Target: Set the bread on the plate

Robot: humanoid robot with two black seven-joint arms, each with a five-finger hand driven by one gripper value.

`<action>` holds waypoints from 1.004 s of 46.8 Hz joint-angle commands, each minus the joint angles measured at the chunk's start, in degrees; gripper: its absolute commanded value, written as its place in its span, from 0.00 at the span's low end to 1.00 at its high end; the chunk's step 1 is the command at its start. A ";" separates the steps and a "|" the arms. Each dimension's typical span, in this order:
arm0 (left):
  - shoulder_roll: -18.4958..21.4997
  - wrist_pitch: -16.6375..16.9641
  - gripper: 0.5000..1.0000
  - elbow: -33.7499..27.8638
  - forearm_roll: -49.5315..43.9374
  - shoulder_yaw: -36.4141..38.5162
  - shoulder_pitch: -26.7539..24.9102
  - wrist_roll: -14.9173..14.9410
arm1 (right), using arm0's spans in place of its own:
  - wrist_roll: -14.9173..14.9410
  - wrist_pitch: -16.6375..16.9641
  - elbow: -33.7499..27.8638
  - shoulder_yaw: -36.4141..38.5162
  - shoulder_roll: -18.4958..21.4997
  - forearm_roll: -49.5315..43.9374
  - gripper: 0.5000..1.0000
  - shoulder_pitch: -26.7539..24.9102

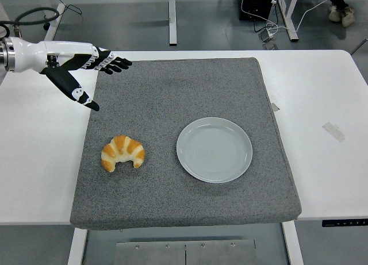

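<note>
A golden croissant (122,152) lies on the left part of the grey mat (190,92). A pale round plate (214,149) sits on the mat to the croissant's right, with nothing on it. My left hand (95,75) hovers over the mat's far left corner, well behind the croissant. Its fingers are spread, the thumb points down toward the table, and it holds nothing. The right arm is out of view.
The mat covers the middle of the white table (322,104). A strip of tape (334,131) lies on the table at the right, and a smaller piece (276,107) at the mat's right edge. A person's shoes (341,13) show at the top right.
</note>
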 commanded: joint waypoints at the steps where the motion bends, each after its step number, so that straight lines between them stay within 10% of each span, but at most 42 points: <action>1: -0.09 0.00 0.97 -0.85 2.53 -0.06 0.26 -0.09 | 0.00 0.00 0.00 0.00 0.00 0.00 1.00 0.05; 47: -1.93 0.00 0.96 -5.33 20.56 -0.41 7.73 -0.44 | 0.00 0.00 0.00 0.00 0.00 0.00 1.00 -0.03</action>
